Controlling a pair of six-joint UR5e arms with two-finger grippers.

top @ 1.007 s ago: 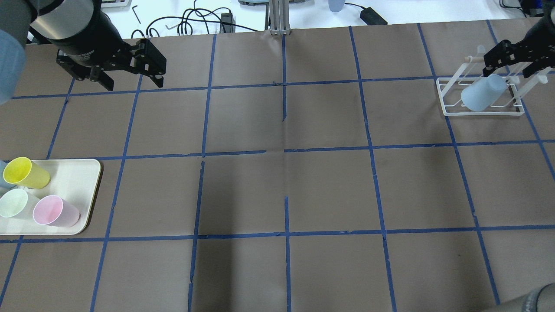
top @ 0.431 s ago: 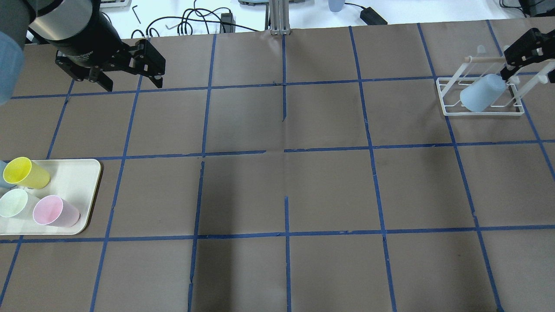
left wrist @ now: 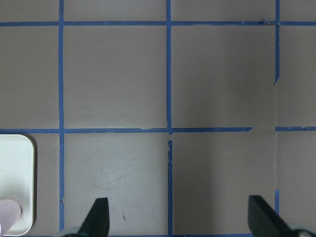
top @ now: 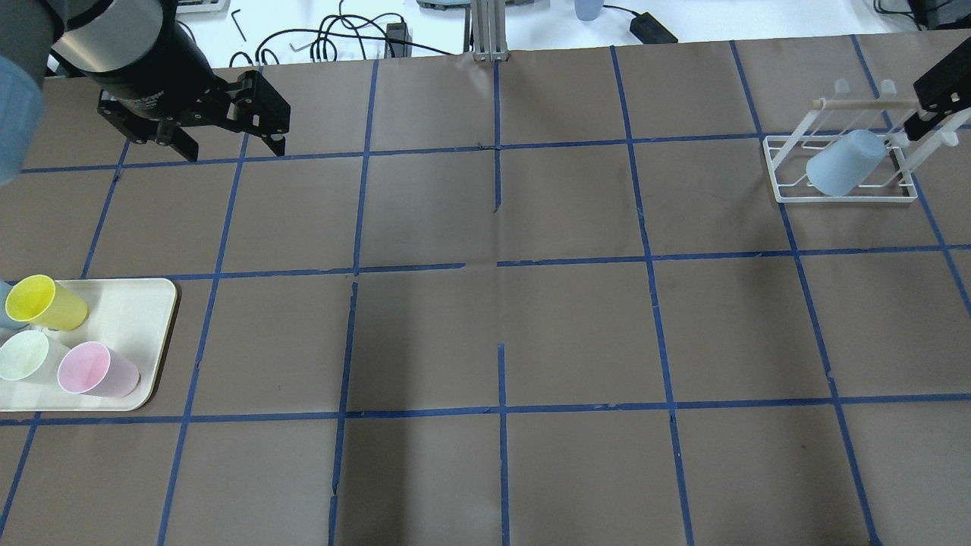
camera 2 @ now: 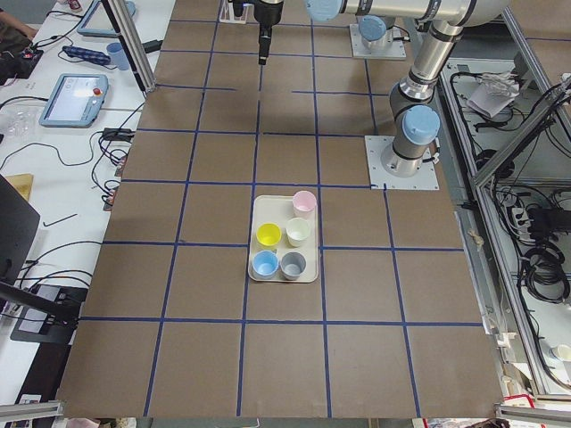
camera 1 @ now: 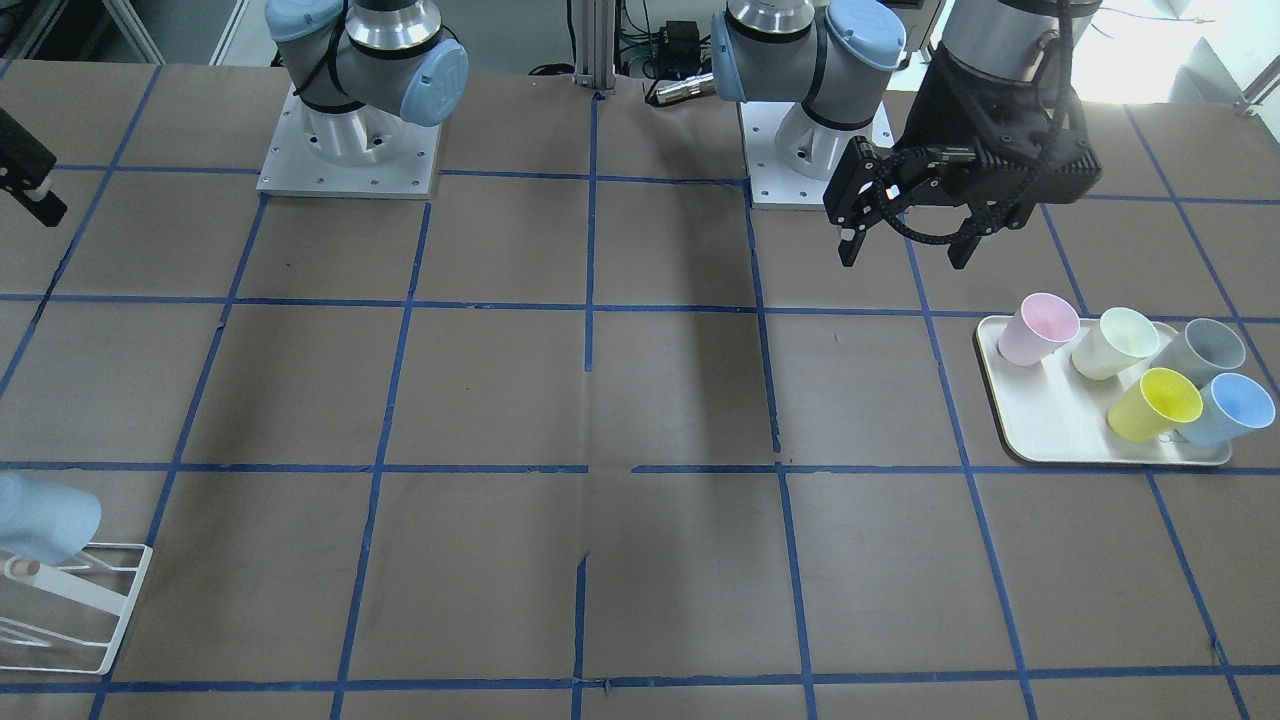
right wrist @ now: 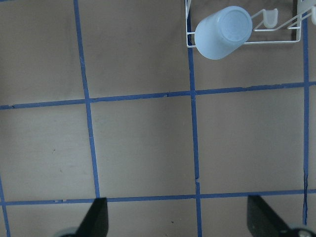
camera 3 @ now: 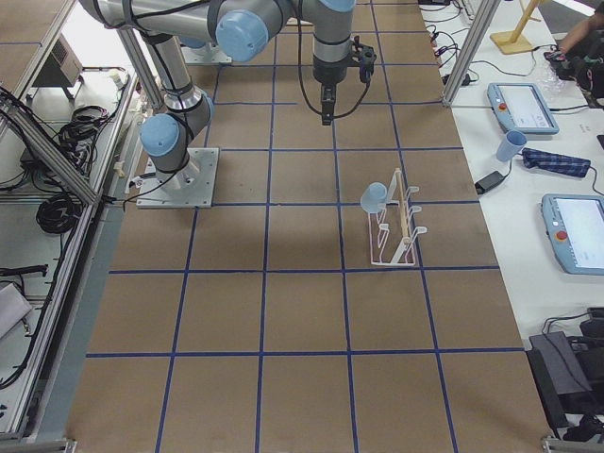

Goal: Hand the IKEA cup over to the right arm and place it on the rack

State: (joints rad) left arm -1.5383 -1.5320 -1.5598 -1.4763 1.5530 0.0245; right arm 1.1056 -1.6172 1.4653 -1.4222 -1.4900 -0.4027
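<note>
Blue cup (top: 843,164) sits tilted, base up, on a slanted rod of the white wire rack (top: 785,193), which stands on the desk (top: 501,326) out on the robot's right. Right tool (right wrist: 178,219) hangs above the desk, apart from both, fingers spread wide with nothing between them. Left tool (top: 230,148) hovers over the desk on the robot's left, also spread wide and empty. Cream tray (top: 148,303) near it holds yellow cup (top: 45,303), pink cup (top: 95,369) and other cups, all upright.
</note>
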